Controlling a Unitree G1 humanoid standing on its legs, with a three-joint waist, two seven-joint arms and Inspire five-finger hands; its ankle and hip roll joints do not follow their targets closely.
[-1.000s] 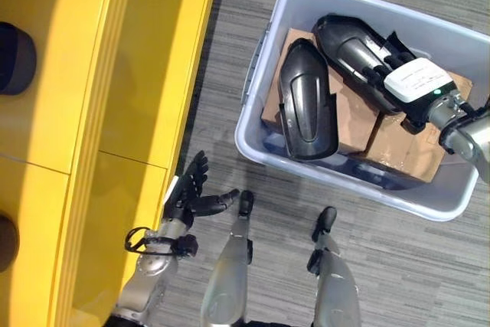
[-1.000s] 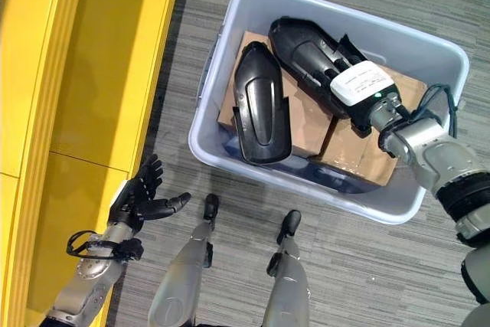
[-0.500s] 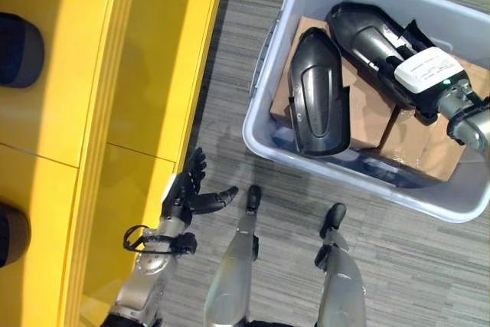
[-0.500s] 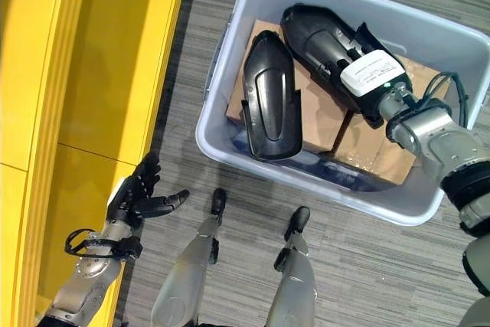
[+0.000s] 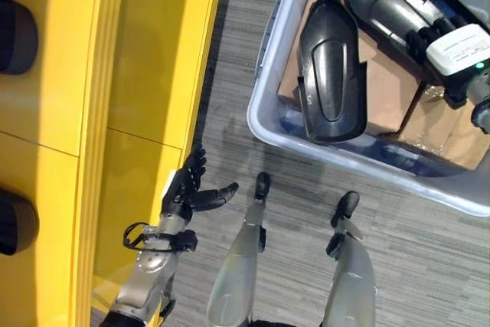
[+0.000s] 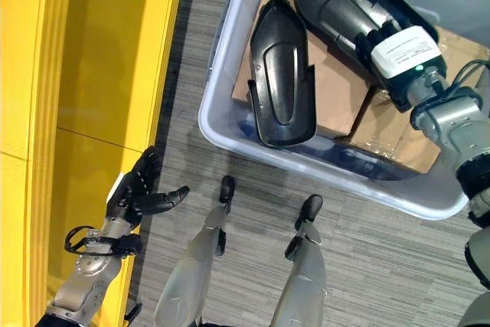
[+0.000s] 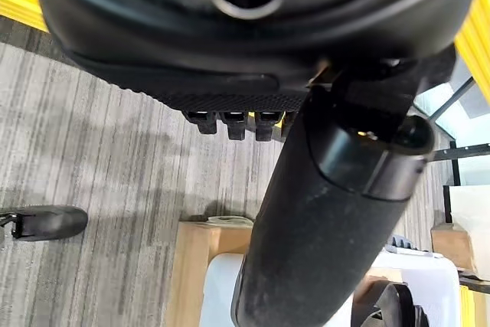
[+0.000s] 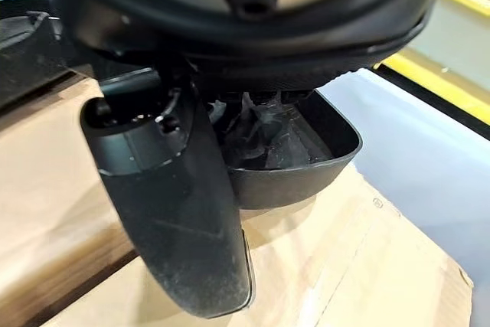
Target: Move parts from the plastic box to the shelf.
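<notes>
A pale grey plastic box (image 6: pixel 222 59) stands on the carpet, right of the yellow shelf (image 5: pixel 138 74). Two long black shell parts lie in it on cardboard boxes (image 6: pixel 337 101). The nearer part (image 6: pixel 282 74) lies free, hollow side down. My right hand (image 6: pixel 406 51), white cover uppermost, sits on the end of the farther part (image 6: pixel 337 1). In the right wrist view the thumb (image 8: pixel 168 204) stands in front of that part's hollow (image 8: pixel 306 158). My left hand (image 5: pixel 184 193) hangs open and holds nothing, low beside the shelf's front.
Dark rounded objects (image 5: pixel 15 36) (image 5: pixel 15 223) sit on the shelf's top at the far left. Grey striped carpet (image 5: pixel 230 82) runs as a narrow strip between the shelf and the box.
The camera has moved, so the box now sits higher and further right in the picture. My right hand stays on the farther part. My left hand has barely moved.
</notes>
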